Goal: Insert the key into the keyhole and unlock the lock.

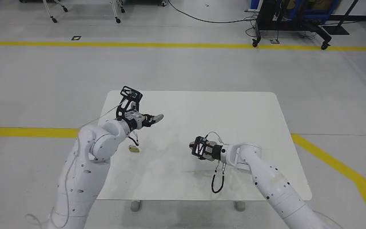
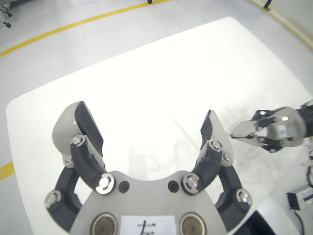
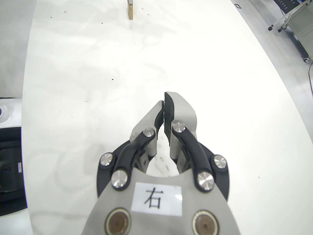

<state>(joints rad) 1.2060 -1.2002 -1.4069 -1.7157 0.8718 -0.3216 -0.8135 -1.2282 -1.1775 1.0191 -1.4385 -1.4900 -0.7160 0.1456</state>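
- The left gripper [image 1: 154, 119] hovered over the table [image 1: 246, 111] with its jaws wide apart and nothing between the pads [image 2: 89, 123]. That spread suited an arm waiting to take the lock body, not one already working.
- The right gripper [image 3: 163, 103] was pressed together at the tips. In the left wrist view a thin metal sliver poked out of those tips, by the look of it the key [image 2: 229, 135]. It was pinched by its head so that the blade pointed forward, free to enter a keyhole. The sliver was too small for me to be sure.
- The lock [image 3: 130, 5] stood on its edge on the table, shackle up and brass body down, well apart from the right gripper and straight ahead of it. In the top view the lock [image 1: 135, 148] sat close by the left forearm, nearer the robot than the left gripper.
- That layout read as a split of work. The left arm was placed to steady the lock, the right to bring the key to it.
- I judged the insertion not yet begun, since key and lock were far from touching and the lock was unheld.
- A lock balanced on edge would likely tip at the first push, so gripping it first looked wise.
- A black cable [image 1: 217, 180] hung in a loop from the right arm's wrist, clear of the lock.
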